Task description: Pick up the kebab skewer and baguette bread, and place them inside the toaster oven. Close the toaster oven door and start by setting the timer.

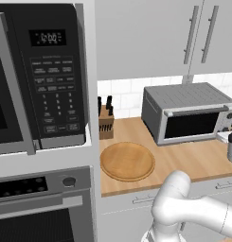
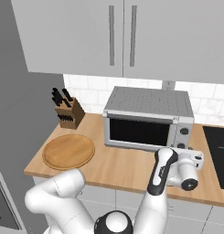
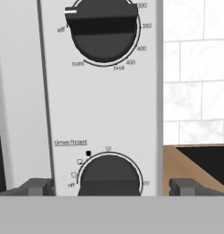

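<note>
Your gripper (image 3: 111, 186) is spread wide, holding nothing, squared up right in front of the toaster oven (image 2: 147, 118) control panel. In the hand view the two fingertips (image 3: 38, 186) stand either side of the timer knob (image 3: 109, 176), apart from it, not yet touching. The upper temperature knob (image 3: 103, 28) sits above it, pointer at off.

The toaster oven stands on the wooden counter (image 2: 118, 167) against the tiled wall, and its door (image 2: 139, 131) looks shut. I can't tell through the dark glass whether skewer and bread are inside; the round wooden board (image 1: 127, 160) is bare.

Handling, as a judgement: the knob is rigid, smooth plastic, likely a bit slippery, light to turn. The oven could shift if you shove it. Take the knob across its raised bar or across the rim, pinch from both sides, centred, then rotate about its axis. Don't push inward hard, and stay off the upper knob.
</note>
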Controlling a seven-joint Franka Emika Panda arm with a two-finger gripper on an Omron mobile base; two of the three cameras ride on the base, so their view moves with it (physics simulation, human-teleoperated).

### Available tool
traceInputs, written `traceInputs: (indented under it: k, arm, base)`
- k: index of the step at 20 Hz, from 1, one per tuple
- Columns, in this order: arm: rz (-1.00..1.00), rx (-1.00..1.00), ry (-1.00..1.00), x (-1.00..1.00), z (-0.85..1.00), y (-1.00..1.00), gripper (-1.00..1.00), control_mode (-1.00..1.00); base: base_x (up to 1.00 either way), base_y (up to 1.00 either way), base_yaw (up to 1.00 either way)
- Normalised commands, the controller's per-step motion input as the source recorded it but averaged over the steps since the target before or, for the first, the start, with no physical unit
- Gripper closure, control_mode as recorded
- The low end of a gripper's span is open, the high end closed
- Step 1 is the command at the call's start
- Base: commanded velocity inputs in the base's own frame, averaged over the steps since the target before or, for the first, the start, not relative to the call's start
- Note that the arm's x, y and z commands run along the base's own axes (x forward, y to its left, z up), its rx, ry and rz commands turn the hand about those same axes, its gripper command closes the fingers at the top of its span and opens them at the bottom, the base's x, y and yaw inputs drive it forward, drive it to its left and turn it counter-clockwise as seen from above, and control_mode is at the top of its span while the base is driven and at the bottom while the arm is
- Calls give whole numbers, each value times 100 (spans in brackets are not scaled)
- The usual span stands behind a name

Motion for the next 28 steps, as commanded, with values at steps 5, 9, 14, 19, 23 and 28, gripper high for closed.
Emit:
traceInputs:
  k: [5,9,14,19,23,28]
  arm:
    - [0,0,0,0,0,-1,100,-100]
    - [0,0,0,0,0,0,100,-100]
    - [0,0,0,0,0,0,100,-100]
    - [0,0,0,0,0,0,100,-100]
    - [0,0,0,0,0,0,100,-100]
    - [0,4,-1,-3,-5,-1,100,-100]
  base:
    - [0,0,0]
    - [0,0,0]
    - [0,0,0]
    - [0,0,0]
    - [0,0,0]
    - [0,0,0]
